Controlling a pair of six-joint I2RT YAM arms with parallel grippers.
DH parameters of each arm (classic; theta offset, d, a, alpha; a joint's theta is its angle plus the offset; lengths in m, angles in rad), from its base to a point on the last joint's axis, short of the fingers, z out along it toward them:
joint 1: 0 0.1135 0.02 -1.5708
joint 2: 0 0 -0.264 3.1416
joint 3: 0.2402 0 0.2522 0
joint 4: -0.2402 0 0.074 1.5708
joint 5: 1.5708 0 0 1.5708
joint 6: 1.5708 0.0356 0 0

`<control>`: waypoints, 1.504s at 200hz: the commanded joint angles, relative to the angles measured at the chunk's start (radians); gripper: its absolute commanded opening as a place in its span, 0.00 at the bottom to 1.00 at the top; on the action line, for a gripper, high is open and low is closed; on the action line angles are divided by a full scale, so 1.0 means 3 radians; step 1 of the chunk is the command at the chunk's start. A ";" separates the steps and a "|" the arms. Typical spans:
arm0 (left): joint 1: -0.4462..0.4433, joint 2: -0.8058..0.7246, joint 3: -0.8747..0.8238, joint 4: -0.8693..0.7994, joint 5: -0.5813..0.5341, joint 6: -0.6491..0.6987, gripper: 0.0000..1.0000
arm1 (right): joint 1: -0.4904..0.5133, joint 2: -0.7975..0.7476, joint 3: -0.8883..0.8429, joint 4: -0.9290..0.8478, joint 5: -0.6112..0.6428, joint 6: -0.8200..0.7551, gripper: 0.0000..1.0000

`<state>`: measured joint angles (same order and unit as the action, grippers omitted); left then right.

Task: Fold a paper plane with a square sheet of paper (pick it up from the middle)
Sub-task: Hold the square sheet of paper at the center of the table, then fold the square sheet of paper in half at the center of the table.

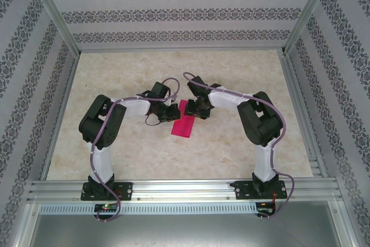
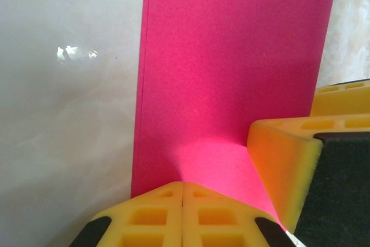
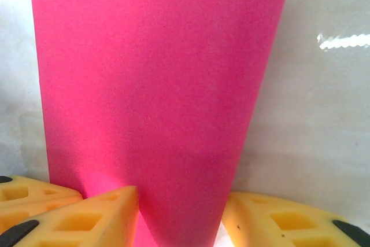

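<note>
The sheet of paper [image 1: 184,122] lies on the marble table as a magenta-pink rectangle narrower than a square, with a doubled edge along its left side [image 2: 231,67]. My left gripper [image 2: 182,184] is shut, its yellow fingers pressed together with their tip on the paper's near edge; I see no paper between them. It comes at the sheet from the left [image 1: 169,114]. My right gripper [image 3: 184,196] is open and straddles the sheet's right edge, one finger on the paper, the other just beside its edge. It meets the sheet from the right [image 1: 196,110]. One of its fingers [image 2: 283,160] shows beside the left gripper.
The pale marble table [image 1: 243,79] stretches wide around the sheet. An aluminium rail [image 1: 185,189] carries both arm bases at the near edge. Patterned walls [image 1: 173,10] and metal posts close off the back and both sides.
</note>
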<state>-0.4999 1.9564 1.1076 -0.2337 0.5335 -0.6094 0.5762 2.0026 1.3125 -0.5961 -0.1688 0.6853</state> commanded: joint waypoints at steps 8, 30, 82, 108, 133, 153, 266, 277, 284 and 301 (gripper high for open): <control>-0.0031 0.0177 -0.0080 -0.0450 -0.0380 0.0073 0.06 | -0.0030 0.0112 -0.0254 -0.0052 0.0216 0.0063 0.49; -0.0030 0.0213 -0.0120 -0.0491 -0.0414 0.0073 0.05 | -0.0039 -0.0335 -0.0268 -0.0008 0.0217 0.0146 0.51; -0.0028 0.0274 -0.0135 -0.0510 -0.0414 0.0069 0.04 | -0.0020 -0.1041 -0.0543 0.0359 0.0058 0.0228 0.51; -0.0031 0.0279 -0.0141 -0.0515 -0.0451 0.0049 0.04 | 0.0054 -0.0910 -0.0580 0.0636 -0.0116 0.0328 0.35; -0.0031 0.0279 -0.0134 -0.0538 -0.0465 0.0033 0.03 | 0.0109 -0.0692 -0.0575 0.0881 -0.0224 0.0441 0.18; -0.0029 0.0298 -0.0120 -0.0556 -0.0471 0.0032 0.02 | 0.0144 -0.0585 -0.0596 0.1025 -0.0248 0.0492 0.11; -0.0032 0.0392 -0.0082 -0.0741 -0.0614 -0.0057 0.01 | 0.0096 -0.0305 -0.0876 0.1052 -0.0330 0.0425 0.06; -0.0034 0.0397 -0.0094 -0.0749 -0.0636 -0.0081 0.01 | 0.0067 -0.0311 -0.0921 0.1024 -0.0318 0.0387 0.06; -0.0031 0.0405 -0.0097 -0.0759 -0.0652 -0.0087 0.01 | 0.0046 -0.0318 -0.0954 0.1012 -0.0319 0.0361 0.06; -0.0034 0.0412 -0.0113 -0.0776 -0.0686 -0.0110 0.00 | -0.0016 -0.0354 -0.1051 0.1005 -0.0312 0.0306 0.06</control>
<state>-0.5007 1.9724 1.1374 -0.2852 0.5224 -0.6239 0.6010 1.8946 1.0595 -0.2398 -0.2878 0.8185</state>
